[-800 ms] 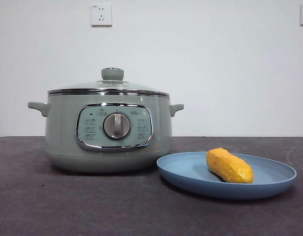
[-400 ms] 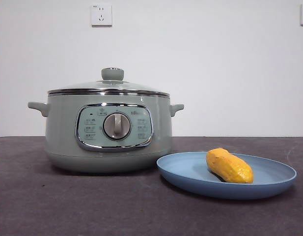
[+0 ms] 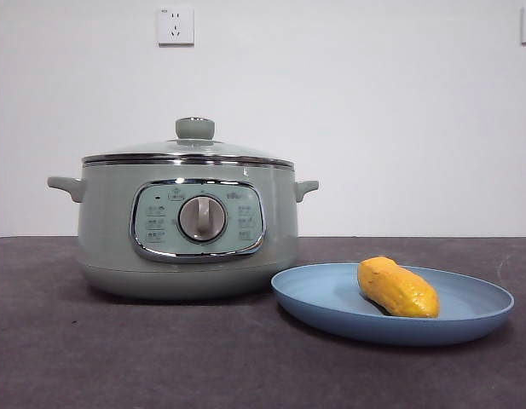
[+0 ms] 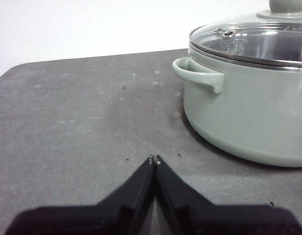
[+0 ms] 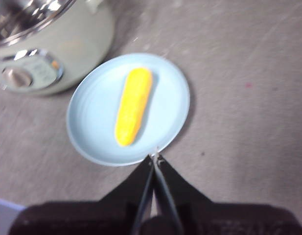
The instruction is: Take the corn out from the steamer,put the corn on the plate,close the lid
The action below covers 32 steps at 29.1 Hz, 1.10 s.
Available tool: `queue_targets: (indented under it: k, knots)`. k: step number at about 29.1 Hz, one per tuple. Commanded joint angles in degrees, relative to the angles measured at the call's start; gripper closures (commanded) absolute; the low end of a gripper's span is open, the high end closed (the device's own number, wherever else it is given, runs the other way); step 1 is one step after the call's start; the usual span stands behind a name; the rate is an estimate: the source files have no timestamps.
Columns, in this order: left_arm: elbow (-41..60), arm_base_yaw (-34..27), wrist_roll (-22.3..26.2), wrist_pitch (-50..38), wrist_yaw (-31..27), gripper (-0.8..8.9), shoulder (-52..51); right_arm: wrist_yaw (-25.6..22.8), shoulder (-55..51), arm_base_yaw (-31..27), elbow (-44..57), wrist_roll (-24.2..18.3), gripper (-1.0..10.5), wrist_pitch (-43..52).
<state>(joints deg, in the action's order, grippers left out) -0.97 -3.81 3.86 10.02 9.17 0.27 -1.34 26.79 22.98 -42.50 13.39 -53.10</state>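
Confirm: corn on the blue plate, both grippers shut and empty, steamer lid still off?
Not quite: the lid is on, seated on the steamer rim, as the front view shows. The rest holds: corn lies on the plate, and the left gripper and right gripper are shut and empty.

A dark grey table (image 3: 160, 358) (felt-like surface), white wall (image 3: 373, 102) behind, a wall socket (image 3: 176, 25) up high

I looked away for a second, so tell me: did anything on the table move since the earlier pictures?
Nothing visibly changed. The corn lies on the plate as before, and the lid sits closed on the steamer. No pincer appears in the front view at any moment.
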Motion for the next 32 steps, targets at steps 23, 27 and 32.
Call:
queue_targets:
  k: [23,27,32]
  knots:
    - [0.7,-0.2,-0.3,-0.1,0.0,8.17,-0.1,-6.3,-24.1,-16.3,39.1,0.9,9.5,49.4]
    - [0.7,-0.2,-0.3,-0.1,0.0,8.16,-0.1,-6.1,-26.3,-16.4,42.2,-0.4,9.5,47.5]
    - [0.7,-0.2,-0.3,-0.1,0.0,8.16,-0.1,-2.8,-26.7,-16.8,42.2,-8.0,9.5,45.9]
